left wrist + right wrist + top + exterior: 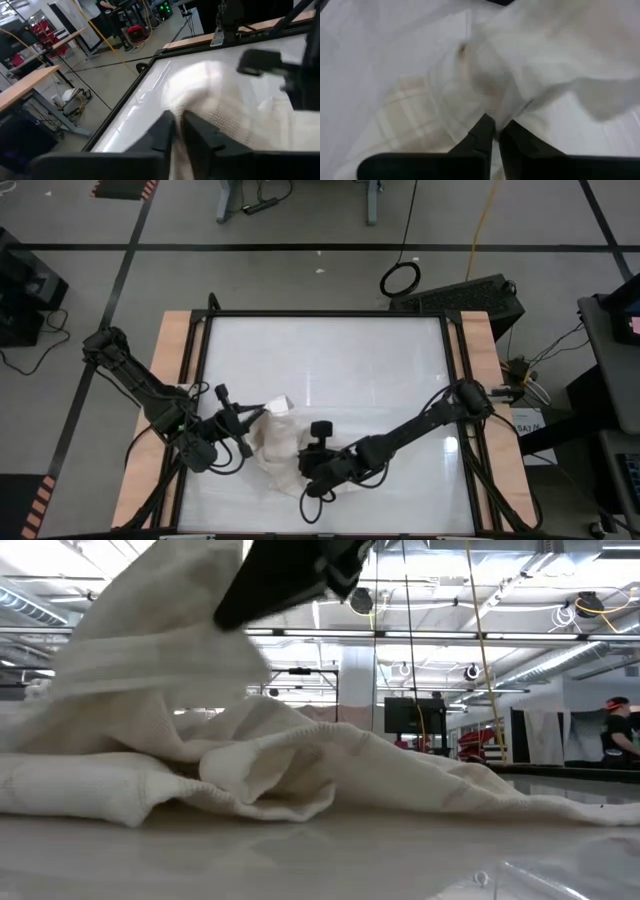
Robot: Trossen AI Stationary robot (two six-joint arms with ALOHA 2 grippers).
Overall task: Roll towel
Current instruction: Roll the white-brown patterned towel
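Note:
The cream-white towel (272, 448) with faint tan plaid stripes lies in a crumpled heap on the white table (340, 370), near its near-left part. In the low view the towel (300, 775) is a pile of loose folds, with one part raised at the left. My left gripper (256, 416) is at the heap's left side, shut on a raised part of the towel (210, 115). My right gripper (306, 482) comes in from the right at the heap's near-right side and is shut on the towel (485, 75). My left gripper pinches a bunched fold of the towel (176, 142) between its two fingers (162, 131), reaching in from the table's left, slanting slightly down. That part is held up above the table while much of the remainder lies slack on the table. My right gripper pinches a fold of the towel (496, 119) between its two fingertips (482, 131), slanting down from the table's right. One layer or several, I cannot tell. The cloth around the hold is rumpled and raised off the table.
The table has a dark frame and wooden side rails (170, 380). Bare white surface stretches to the far and right of the heap. Beyond the table are desks, cables and a person (618, 735) far off in the room.

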